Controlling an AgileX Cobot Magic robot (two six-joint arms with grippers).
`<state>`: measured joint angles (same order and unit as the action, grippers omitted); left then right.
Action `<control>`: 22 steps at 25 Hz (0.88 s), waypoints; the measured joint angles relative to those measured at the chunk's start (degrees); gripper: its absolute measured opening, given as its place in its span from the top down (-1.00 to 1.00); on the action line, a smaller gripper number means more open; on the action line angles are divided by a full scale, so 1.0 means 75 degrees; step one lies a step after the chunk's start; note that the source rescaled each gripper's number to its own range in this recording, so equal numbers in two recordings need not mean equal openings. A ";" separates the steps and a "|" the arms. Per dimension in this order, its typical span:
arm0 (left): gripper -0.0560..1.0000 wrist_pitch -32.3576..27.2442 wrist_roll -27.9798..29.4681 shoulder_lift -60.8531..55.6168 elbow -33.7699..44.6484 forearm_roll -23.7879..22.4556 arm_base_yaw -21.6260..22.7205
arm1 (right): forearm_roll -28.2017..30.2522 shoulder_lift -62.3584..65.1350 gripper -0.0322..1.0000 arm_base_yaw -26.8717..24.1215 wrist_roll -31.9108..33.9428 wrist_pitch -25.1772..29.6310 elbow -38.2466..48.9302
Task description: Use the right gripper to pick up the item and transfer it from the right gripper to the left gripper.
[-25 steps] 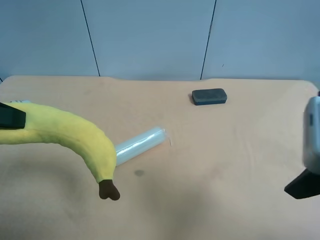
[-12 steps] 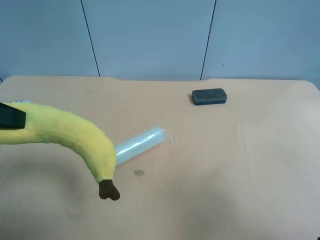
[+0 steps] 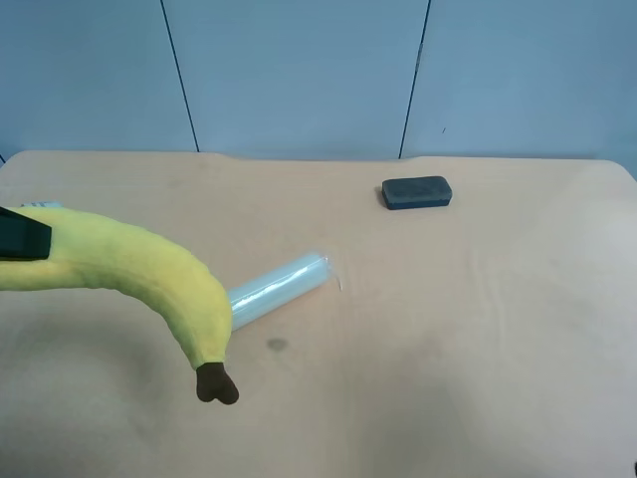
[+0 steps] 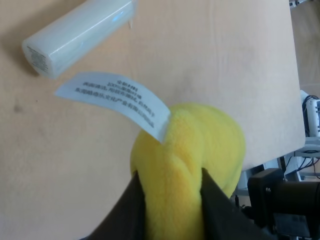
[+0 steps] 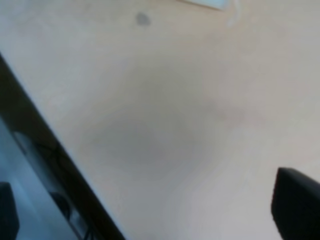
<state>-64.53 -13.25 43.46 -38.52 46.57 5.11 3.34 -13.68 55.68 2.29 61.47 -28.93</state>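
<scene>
A yellow plush banana (image 3: 139,269) with a brown tip hangs over the left part of the table (image 3: 478,329) in the exterior high view. My left gripper (image 3: 22,234) is shut on its thick end at that view's left edge. In the left wrist view the dark fingers (image 4: 215,200) clamp the banana (image 4: 190,150) from both sides, and a white label (image 4: 115,97) sticks out of it. My right gripper (image 5: 150,210) is open and empty above bare table. Only its two dark fingertips (image 5: 297,205) show at the frame's edges. The right arm is out of the exterior high view.
A translucent white tube (image 3: 277,289) lies on the table just behind the banana and also shows in the left wrist view (image 4: 77,37). A dark grey block (image 3: 417,192) lies at the back. A small dark spot (image 3: 277,345) marks the tabletop. The table's edge (image 5: 60,165) shows in the right wrist view.
The right arm, seen at the exterior view's right edge a second ago, has drawn out of that view. The banana has stayed in the left gripper, its tip barely shifting.
</scene>
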 joint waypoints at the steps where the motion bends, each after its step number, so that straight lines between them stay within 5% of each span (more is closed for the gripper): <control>1: 0.88 -0.0006 0.0000 0.0000 0.0000 0.0000 0.0000 | 0.0000 0.0000 -1.00 -0.0254 0.0000 0.0000 0.0000; 16: 0.88 -0.0015 -0.0009 0.0000 0.0000 -0.0009 0.0000 | 0.0000 0.1378 -1.00 -0.5371 0.0000 -0.0009 0.0015; 22: 0.88 -0.0015 -0.0034 0.0000 0.0000 -0.0009 0.0000 | 0.0000 0.1844 -1.00 -0.6704 0.0000 -0.0008 0.0015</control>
<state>-64.64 -13.50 43.46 -38.52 46.51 5.11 3.34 0.15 5.40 2.29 61.41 -28.82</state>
